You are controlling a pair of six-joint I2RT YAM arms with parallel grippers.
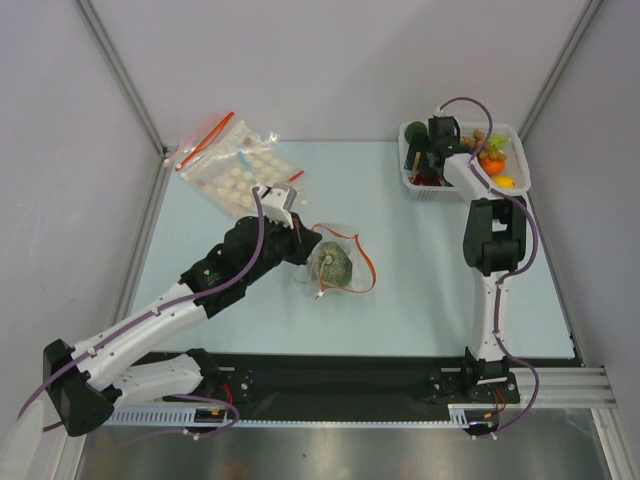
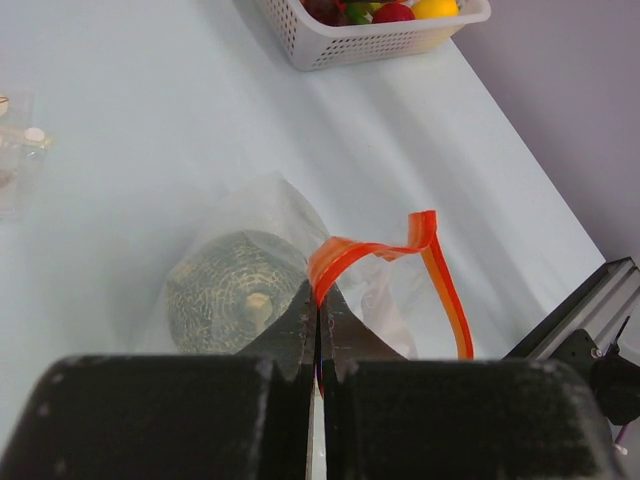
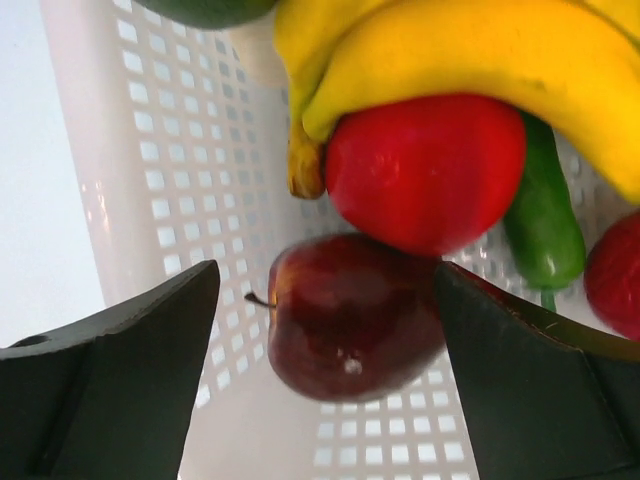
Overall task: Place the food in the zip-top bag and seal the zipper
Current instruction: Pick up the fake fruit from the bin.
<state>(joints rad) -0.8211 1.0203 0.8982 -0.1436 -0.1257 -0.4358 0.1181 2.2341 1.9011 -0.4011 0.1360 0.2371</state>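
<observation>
My left claw [image 2: 318, 300] is pinched tight on the zipper [image 2: 400, 245], jaws pressed together. The red strip curls up out of them toward 2 o'clock in the left wrist view. The zip-top bag [image 1: 340, 265] lies near the middle of the pale blue worktop [image 1: 420, 270], at 3 o'clock of that claw seen from above. The rough grey-green ball [image 2: 225, 290] sits inside the bag, at 5 o'clock of the claw's tip.

Farther off, at the worktop's 1 o'clock corner, my right claw [image 3: 327, 280] reaches into the white basket [image 1: 515, 135]. Its jaws are spread wide on either side of the dark red piece [image 3: 350, 320], with a gap showing on one side only, and it grips nothing. The shiny red round fruit [image 3: 425, 170] touches that piece at its 1 o'clock. Yellow bananas [image 3: 450, 50] lie over the fruit, and a green pepper [image 3: 545, 220] is at its 3 o'clock.

At the far 11 o'clock corner lie the disc-patterned bags [image 1: 240, 165].
</observation>
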